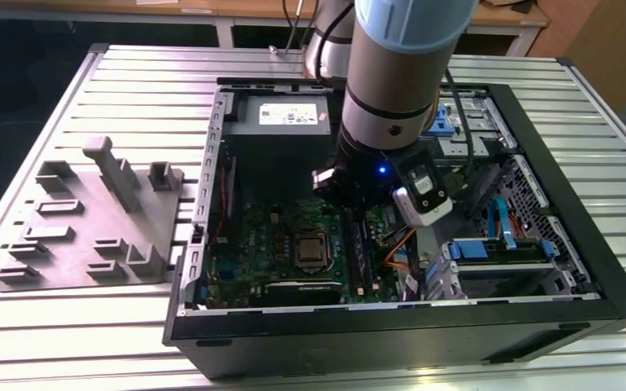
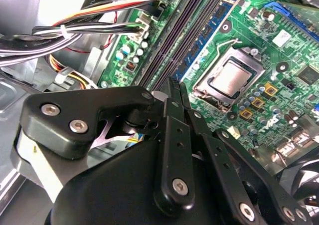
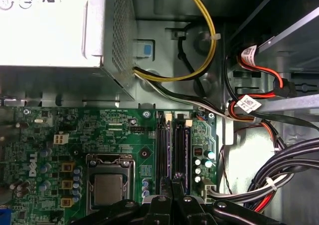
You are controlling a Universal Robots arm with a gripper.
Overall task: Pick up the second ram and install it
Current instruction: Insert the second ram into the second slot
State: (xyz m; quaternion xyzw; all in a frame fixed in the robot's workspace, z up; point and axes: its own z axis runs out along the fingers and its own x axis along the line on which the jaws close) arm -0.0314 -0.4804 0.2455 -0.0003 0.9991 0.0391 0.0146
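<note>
Slatted metal table (image 1: 95, 326), light grey and ribbed left to right, with wooden furniture and dark floor behind it. On the table an open computer case (image 1: 400, 334) lies on its side, so the motherboard (image 3: 124, 130) faces up and can be reached from above. At the exterior view's left, a grey fixture tray (image 1: 85, 220) with upright pegs sits beside the case; its holders appear unoccupied.

The arm (image 1: 400, 73) reaches straight down into the case, over the board and beside the processor socket (image 3: 108, 187). The gripper (image 2: 175, 84) hangs just above the far end of the memory slots (image 3: 179, 135). Its fingers are drawn together with no evident gap and nothing is visibly pinched between them.

The second ram (image 1: 359, 252) is judged to be already in the slots. Two dark strips stand edge-up there, side by side, but which is the second cannot be told. Nor can it be told whether the fingertips touch a strip's top edge. Closed fingers over a seated stick would suit pressing rather than carrying.

The power supply (image 3: 50, 25) and a cable bundle (image 3: 279, 170) lie clear of the slots, to either side.
</note>
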